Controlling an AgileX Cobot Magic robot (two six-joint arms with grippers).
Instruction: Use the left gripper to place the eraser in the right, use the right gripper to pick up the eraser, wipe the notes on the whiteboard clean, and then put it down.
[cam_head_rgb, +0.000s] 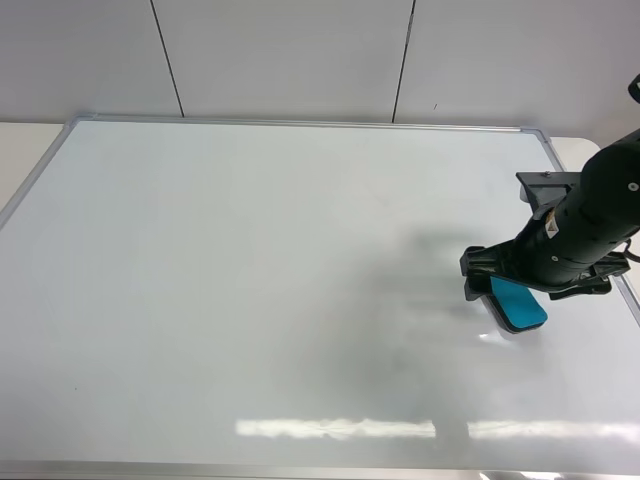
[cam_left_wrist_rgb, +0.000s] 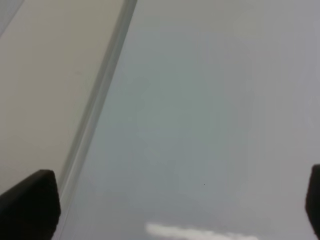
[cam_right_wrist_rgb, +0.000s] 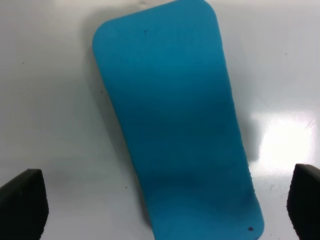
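Note:
The teal eraser (cam_head_rgb: 520, 305) lies flat on the whiteboard (cam_head_rgb: 250, 280) near its right edge. My right gripper (cam_head_rgb: 518, 290) hangs just above it, open. In the right wrist view the eraser (cam_right_wrist_rgb: 175, 125) fills the gap between the two black fingertips (cam_right_wrist_rgb: 22, 202), which stand well clear of its sides, with my right gripper (cam_right_wrist_rgb: 164, 205) centred over it. No marker notes show anywhere on the board. My left gripper (cam_left_wrist_rgb: 172, 205) is open and empty over the whiteboard (cam_left_wrist_rgb: 210, 100) by its silver frame (cam_left_wrist_rgb: 100, 100); it is out of the exterior view.
The whiteboard's silver frame (cam_head_rgb: 300, 123) runs along the back, with a grey panelled wall (cam_head_rgb: 300, 50) behind. The pale tabletop (cam_head_rgb: 20, 150) shows beside the board on the left, also in the left wrist view (cam_left_wrist_rgb: 40, 75). A bright glare strip (cam_head_rgb: 340, 428) lies near the front edge.

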